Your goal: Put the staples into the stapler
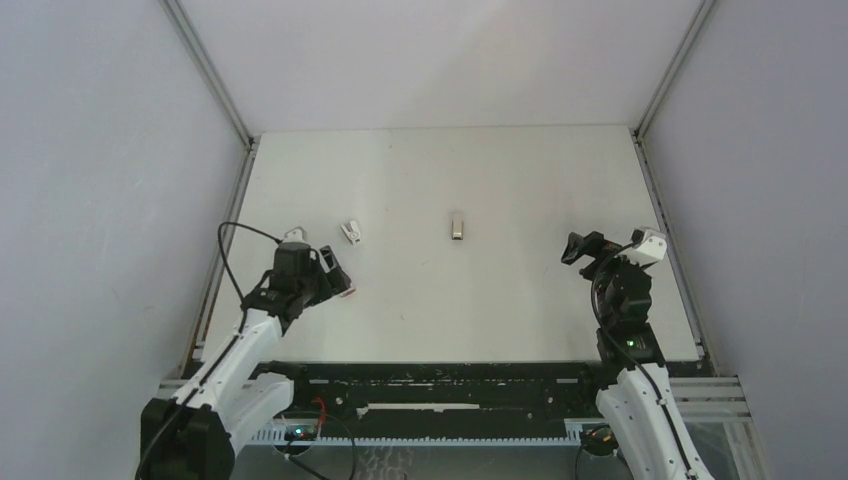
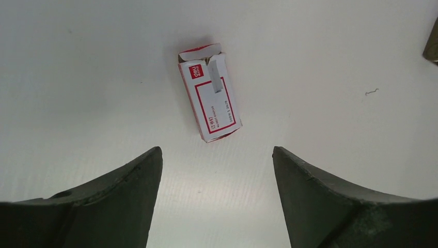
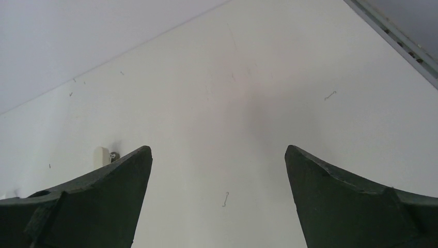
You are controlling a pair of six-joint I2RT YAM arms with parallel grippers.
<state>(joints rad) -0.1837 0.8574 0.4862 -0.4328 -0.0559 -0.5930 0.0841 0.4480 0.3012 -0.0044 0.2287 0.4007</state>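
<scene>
The stapler (image 1: 458, 226), small and white with a dark metal part, lies on the table at mid-depth. It shows at the right edge of the left wrist view (image 2: 432, 46) and beside the left finger in the right wrist view (image 3: 103, 155). A pale grey bar, the staples (image 2: 217, 74), lies at the open end of a red-and-white box (image 2: 209, 98); the box also shows in the top view (image 1: 352, 232). My left gripper (image 1: 335, 268) (image 2: 217, 150) is open and empty, just short of the box. My right gripper (image 1: 580, 250) (image 3: 218, 147) is open and empty, well right of the stapler.
Loose bent staples lie on the table (image 3: 225, 199) (image 3: 330, 95) (image 2: 372, 92). A small pinkish thing (image 1: 346, 293) sits by my left gripper. Metal rails (image 1: 660, 220) border the table's sides, with grey walls around.
</scene>
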